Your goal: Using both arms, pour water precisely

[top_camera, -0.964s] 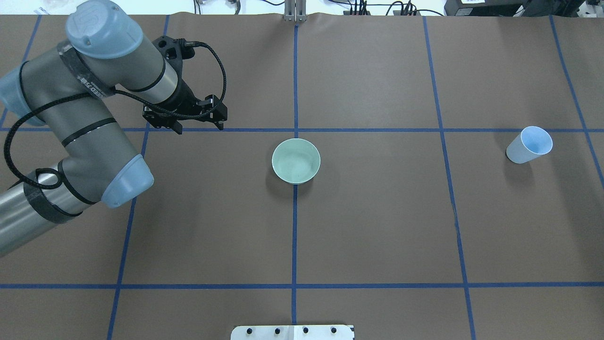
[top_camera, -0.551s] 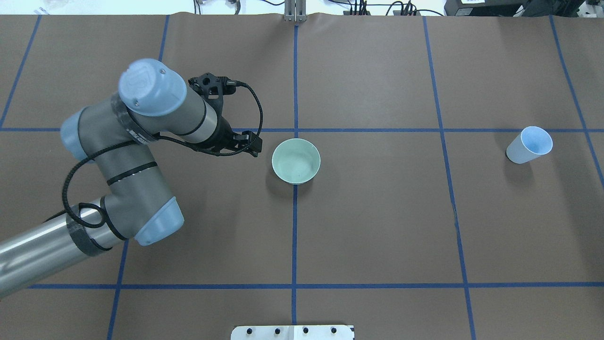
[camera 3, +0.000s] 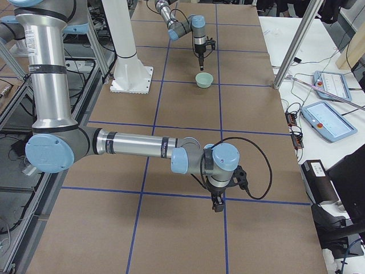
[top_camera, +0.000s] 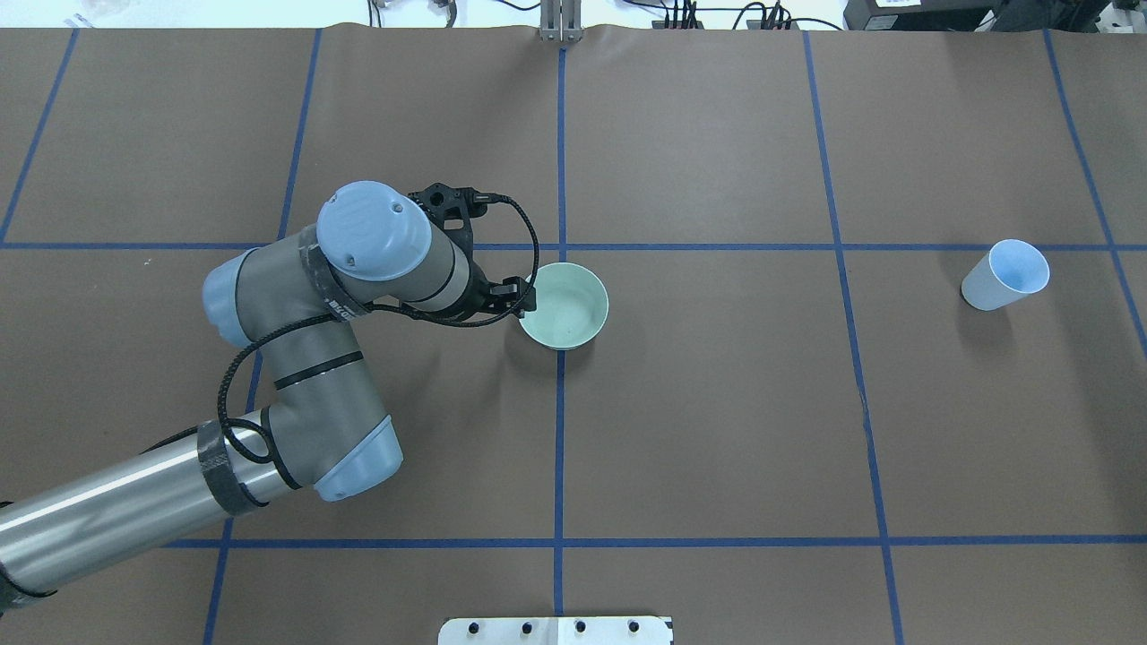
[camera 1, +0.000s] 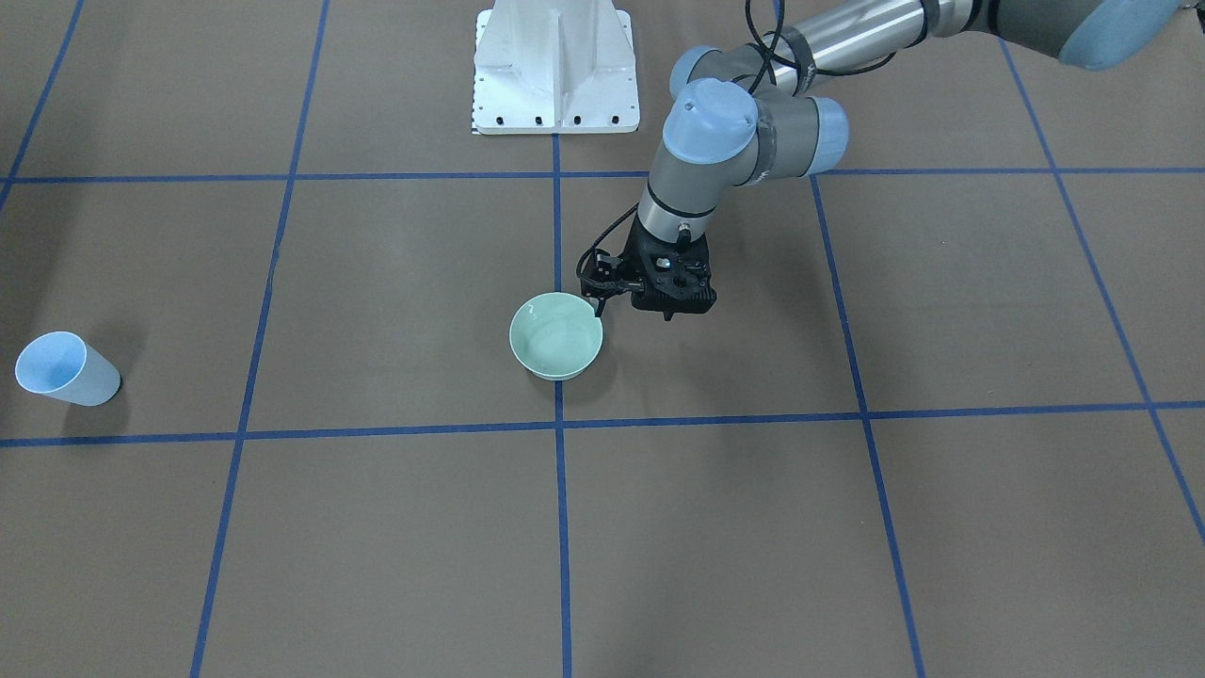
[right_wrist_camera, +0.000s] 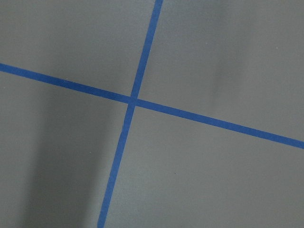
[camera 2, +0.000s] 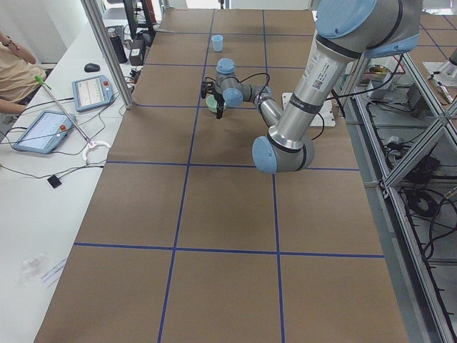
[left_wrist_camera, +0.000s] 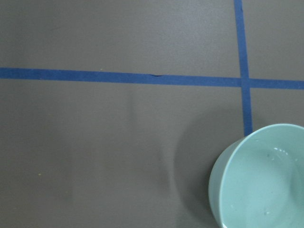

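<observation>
The left gripper (top_camera: 513, 298) points down at the edge of a mint-green bowl (top_camera: 603, 309), on the side of the bowl nearer the robot's left. Its black fingers are spread wide but mostly hidden beneath the wrist, so it is not possible to tell whether they touch the rim. The left wrist camera shows the bowl at its lower right corner and no fingers. No water shows, only small white glints inside the bowl. The bowl sits near the middle of the brown table (top_camera: 717, 430), on a blue tape line (top_camera: 559, 430). Behind the gripper, the left arm (top_camera: 305, 358) bends in grey tubes with light-blue caps, and a black cable loops round its wrist. A pale blue cup (top_camera: 1004, 276) stands open end up towards the robot's right, well apart from the bowl. The right gripper (camera 3: 217, 204) points down over the table near a tape line, far from the bowl; its fingers are too small to judge. The right arm (camera 3: 137, 145) stretches level above the table
</observation>
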Robot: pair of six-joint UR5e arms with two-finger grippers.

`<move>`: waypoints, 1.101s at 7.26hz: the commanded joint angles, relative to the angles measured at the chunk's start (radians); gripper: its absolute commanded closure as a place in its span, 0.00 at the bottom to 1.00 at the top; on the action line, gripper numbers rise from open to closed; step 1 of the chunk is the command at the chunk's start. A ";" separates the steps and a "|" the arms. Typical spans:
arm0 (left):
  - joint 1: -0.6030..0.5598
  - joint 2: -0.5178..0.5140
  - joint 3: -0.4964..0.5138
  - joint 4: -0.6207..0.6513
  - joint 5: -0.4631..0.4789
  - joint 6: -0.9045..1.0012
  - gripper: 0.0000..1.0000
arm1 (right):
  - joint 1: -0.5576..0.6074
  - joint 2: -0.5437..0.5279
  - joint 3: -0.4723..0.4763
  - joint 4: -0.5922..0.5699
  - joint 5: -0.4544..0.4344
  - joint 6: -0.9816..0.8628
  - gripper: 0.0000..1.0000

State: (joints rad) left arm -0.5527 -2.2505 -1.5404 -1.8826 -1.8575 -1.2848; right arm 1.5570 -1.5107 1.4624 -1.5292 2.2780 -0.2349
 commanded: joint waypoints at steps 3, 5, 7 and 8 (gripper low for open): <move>0.036 -0.075 0.098 0.004 0.075 -0.099 0.15 | 0.000 0.000 0.001 0.000 0.000 0.006 0.01; 0.039 -0.077 0.097 -0.003 0.075 -0.091 0.79 | 0.000 0.000 -0.001 0.001 0.000 0.011 0.01; 0.039 -0.075 0.097 -0.003 0.075 -0.088 1.00 | 0.000 0.001 0.001 0.000 0.000 0.012 0.01; 0.039 -0.077 0.091 -0.001 0.073 -0.088 1.00 | 0.000 0.001 0.001 0.000 0.000 0.012 0.01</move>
State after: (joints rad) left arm -0.5143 -2.3261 -1.4449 -1.8846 -1.7828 -1.3738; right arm 1.5570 -1.5101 1.4632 -1.5292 2.2780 -0.2228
